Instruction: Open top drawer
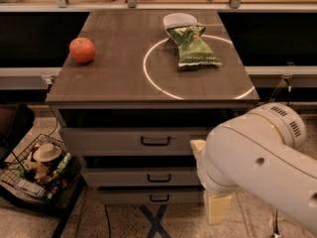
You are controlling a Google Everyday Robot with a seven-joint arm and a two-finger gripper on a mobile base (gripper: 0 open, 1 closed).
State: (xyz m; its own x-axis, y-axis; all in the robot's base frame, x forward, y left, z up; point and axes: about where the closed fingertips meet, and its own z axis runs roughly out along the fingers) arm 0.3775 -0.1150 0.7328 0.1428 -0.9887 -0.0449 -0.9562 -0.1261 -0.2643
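The top drawer (109, 140) is the upper of three grey drawers under a brown tabletop. It is closed, with a small black loop handle (155, 141) at its centre. My gripper (208, 177) is at the end of a thick white arm (257, 157) that comes in from the lower right. It hangs in front of the right end of the drawers, right of the handle and apart from it. Two cream fingers show, one (198, 146) at top-drawer height and one (218, 208) lower down, set wide apart. It holds nothing. The arm hides the drawers' right ends.
Two shallower grey drawers (124, 176) sit below. On the tabletop (109, 78) are a red apple (82, 49), a green chip bag (192, 46) and a white bowl (179, 20). A wire basket (37, 170) of clutter stands on the floor at left.
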